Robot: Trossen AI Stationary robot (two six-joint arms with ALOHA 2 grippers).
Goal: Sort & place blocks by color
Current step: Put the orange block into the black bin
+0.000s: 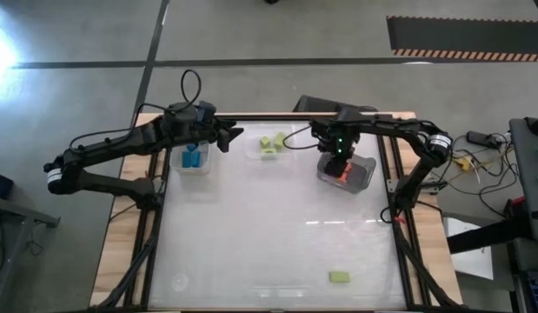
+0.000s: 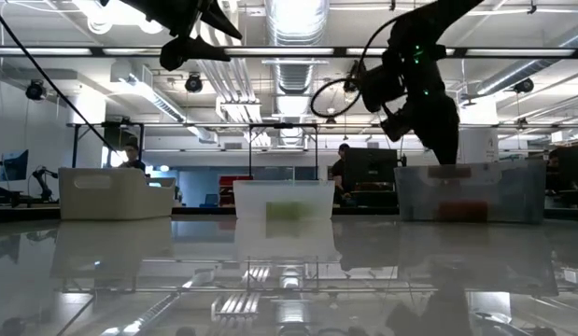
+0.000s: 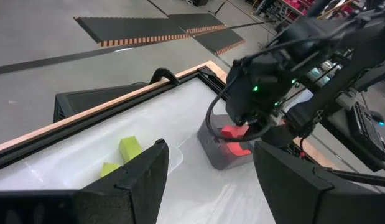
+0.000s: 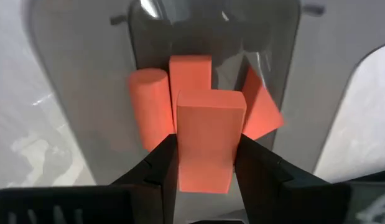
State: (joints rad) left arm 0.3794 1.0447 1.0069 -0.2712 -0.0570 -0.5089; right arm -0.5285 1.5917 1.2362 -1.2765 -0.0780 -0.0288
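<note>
Right wrist view | right gripper (image 4: 204, 165) clamped on red-orange block (image 4: 208, 137), long axis running straight out between fingers, over grey bin (image 1: 362, 174) | 3 red-orange blocks (image 4: 191, 73) inside | left gripper (image 3: 208, 171) spread wide, holding nothing

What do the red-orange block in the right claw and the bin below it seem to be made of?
Red-orange block: probably foam or painted wood; matte, uniform faces without glare. Grey bin: likely translucent plastic; smooth, slightly glossy walls, with blocks inside showing through.
</note>
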